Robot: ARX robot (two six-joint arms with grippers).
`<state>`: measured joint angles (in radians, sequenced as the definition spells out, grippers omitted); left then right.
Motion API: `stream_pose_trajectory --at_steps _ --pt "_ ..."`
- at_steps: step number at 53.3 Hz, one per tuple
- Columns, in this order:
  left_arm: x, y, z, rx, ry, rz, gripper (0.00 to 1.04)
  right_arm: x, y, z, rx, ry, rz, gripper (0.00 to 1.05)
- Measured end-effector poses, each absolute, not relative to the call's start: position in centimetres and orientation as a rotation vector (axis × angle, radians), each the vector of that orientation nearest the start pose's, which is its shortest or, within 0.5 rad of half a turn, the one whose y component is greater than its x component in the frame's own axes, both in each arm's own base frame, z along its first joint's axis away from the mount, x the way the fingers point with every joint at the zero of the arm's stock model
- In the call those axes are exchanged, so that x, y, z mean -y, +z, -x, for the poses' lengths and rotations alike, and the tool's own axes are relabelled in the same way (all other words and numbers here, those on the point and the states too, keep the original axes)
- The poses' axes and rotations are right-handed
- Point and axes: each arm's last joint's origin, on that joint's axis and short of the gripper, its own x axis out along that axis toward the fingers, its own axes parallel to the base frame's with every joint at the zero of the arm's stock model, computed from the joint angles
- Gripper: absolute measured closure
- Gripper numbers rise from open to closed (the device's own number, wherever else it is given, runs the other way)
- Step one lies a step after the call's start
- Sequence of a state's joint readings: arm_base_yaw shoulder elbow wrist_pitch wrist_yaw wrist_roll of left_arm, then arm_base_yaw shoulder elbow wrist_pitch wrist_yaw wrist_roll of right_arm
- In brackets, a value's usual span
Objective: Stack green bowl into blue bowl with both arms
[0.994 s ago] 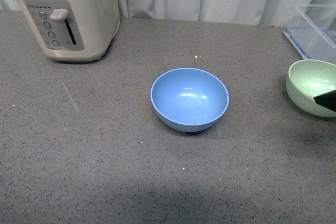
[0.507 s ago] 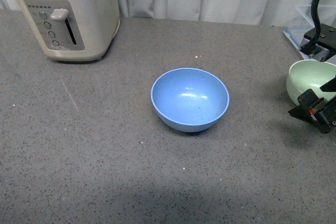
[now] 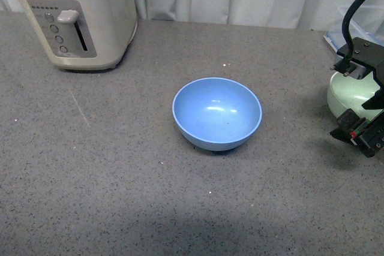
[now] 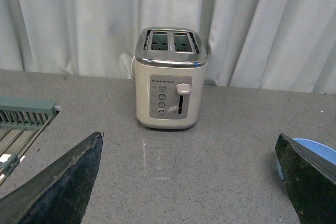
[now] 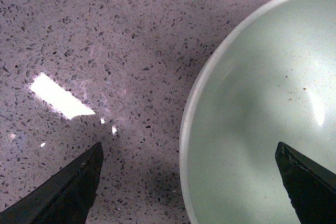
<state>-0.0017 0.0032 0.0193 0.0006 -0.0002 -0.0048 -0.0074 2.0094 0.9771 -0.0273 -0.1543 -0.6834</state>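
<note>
Two bowls, well apart: blue bowl (image 3: 217,113) mid-frame in the front view, green bowl (image 3: 350,95) at the right edge, partly hidden by the right arm (image 3: 365,55). Both sit upright on the grey counter (image 3: 120,178). Right gripper (image 5: 189,153) is spread wide and empty. In its wrist view it straddles the green bowl's rim: one finger (image 5: 65,190) over bare counter outside, the other over the inside of the bowl. No contact that I can see. Left gripper (image 4: 189,140) also wide and empty, pointing at the toaster (image 4: 170,80); a sliver of blue bowl shows at the right edge of that frame.

Step in hand, my read: rim pinch on the green bowl. Suggest:
- Descend straight until the inside finger is well below the lip, then close. The wall is curved and matte, so a shallow bite will likely slip or tip the bowl.
- Keep the outer finger off the counter.
- Lift level, high enough to clear the blue rim, and carry toward frame centre.
- Release low and centred so it nests.

Green bowl looks a little smaller, so expect it to drop in rather than sit proud. Left gripper could steady the blue bowl; it may skate.
</note>
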Motion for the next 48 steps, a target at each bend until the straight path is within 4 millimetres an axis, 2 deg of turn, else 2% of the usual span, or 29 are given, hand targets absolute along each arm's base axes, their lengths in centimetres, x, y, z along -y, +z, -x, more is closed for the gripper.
stream_pose_trajectory --at_steps 2,12,22,24,28,48 --pt "0.0 17.0 -9.7 0.017 -0.002 0.005 0.06 -0.2 7.9 -35.6 -0.964 0.487 0.532 0.21" --pt "0.0 17.0 -9.7 0.017 -0.002 0.005 0.06 -0.2 8.0 -35.8 -0.96 0.496 0.531 0.58" --pt "0.0 17.0 -9.7 0.017 -0.002 0.005 0.06 -0.3 8.1 -35.9 -0.954 0.5 0.533 0.83" --pt "0.0 17.0 -9.7 0.017 -0.002 0.005 0.06 -0.3 8.2 -35.9 -0.952 0.502 0.535 0.92" --pt "0.0 17.0 -9.7 0.017 -0.002 0.005 0.06 -0.3 8.2 -36.0 -0.951 0.503 0.538 1.03" --pt "0.0 17.0 -9.7 0.017 -0.002 0.005 0.06 -0.9 8.9 -36.0 -0.937 0.538 0.545 1.03"
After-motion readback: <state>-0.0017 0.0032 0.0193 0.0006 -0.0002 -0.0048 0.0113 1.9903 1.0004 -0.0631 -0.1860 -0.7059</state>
